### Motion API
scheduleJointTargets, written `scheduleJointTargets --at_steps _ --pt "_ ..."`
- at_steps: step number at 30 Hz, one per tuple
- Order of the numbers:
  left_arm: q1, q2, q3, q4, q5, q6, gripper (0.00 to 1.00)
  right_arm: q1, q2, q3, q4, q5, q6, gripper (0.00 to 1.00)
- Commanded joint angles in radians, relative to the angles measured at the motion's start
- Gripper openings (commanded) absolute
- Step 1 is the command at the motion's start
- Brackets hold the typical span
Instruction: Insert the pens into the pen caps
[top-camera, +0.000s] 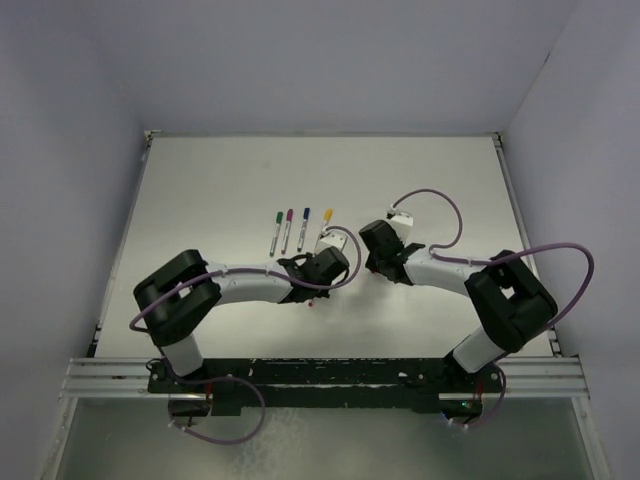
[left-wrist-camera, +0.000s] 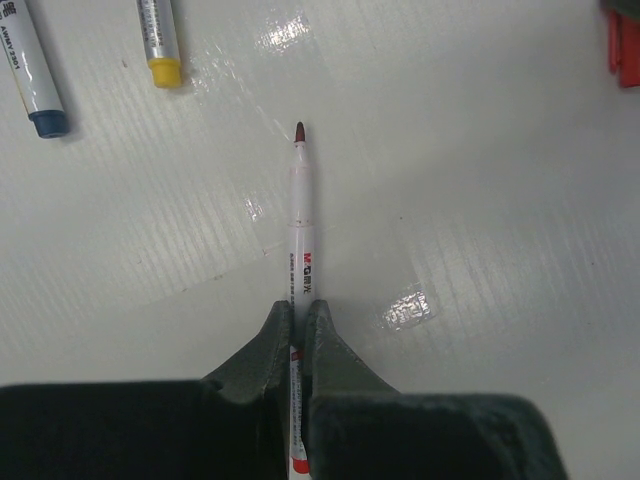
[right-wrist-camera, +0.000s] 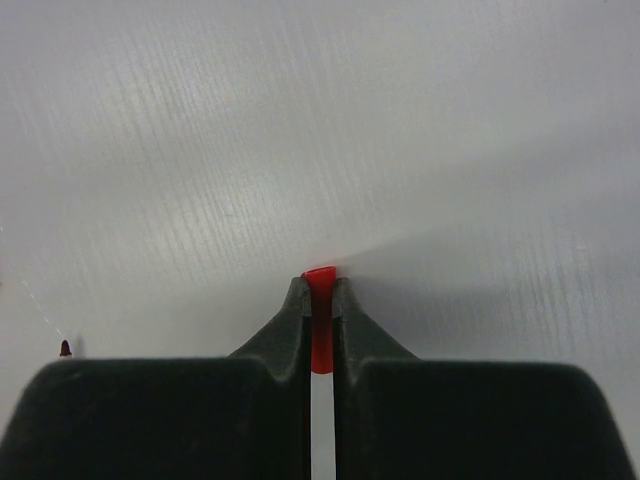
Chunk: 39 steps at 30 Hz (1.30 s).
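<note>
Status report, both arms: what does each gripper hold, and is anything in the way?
Left gripper shut on red pen, tip bare. Right gripper shut on red cap. Four capped pens aside, nothing between pen and cap.

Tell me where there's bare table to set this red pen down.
Bare: table left of the pen row, and the far strip behind it. Crowded: centre, where left hand holding red pen and right hand holding red cap sit close.
</note>
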Motion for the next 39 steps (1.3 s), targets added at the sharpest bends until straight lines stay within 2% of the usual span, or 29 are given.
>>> scheduleJointTargets --at_steps 1,8,15,21,26,32,39 --pt "-0.001 -0.016 -0.045 -0.021 0.038 -0.021 0.00 0.006 0.012 -0.045 -0.076 -0.075 0.001 0.00" --pt "0.000 -0.104 -0.055 0.000 0.023 0.000 0.00 0.006 -0.125 -0.070 -0.007 -0.044 -0.046 0.00" --pt "0.000 -0.253 -0.097 0.060 0.003 0.028 0.00 0.007 -0.345 -0.123 0.087 0.030 -0.103 0.00" --pt "-0.001 -0.430 -0.193 0.209 0.076 0.086 0.00 0.005 -0.530 -0.208 0.229 0.050 -0.173 0.00" --pt "-0.001 -0.564 -0.283 0.369 0.167 0.148 0.00 0.006 -0.651 -0.275 0.410 -0.014 -0.267 0.00" --pt "0.000 -0.552 -0.270 0.419 0.264 0.156 0.00 0.005 -0.712 -0.318 0.619 -0.091 -0.378 0.00" --pt "-0.001 -0.615 -0.441 0.771 0.333 0.117 0.00 0.006 -0.710 -0.355 0.893 -0.286 -0.440 0.00"
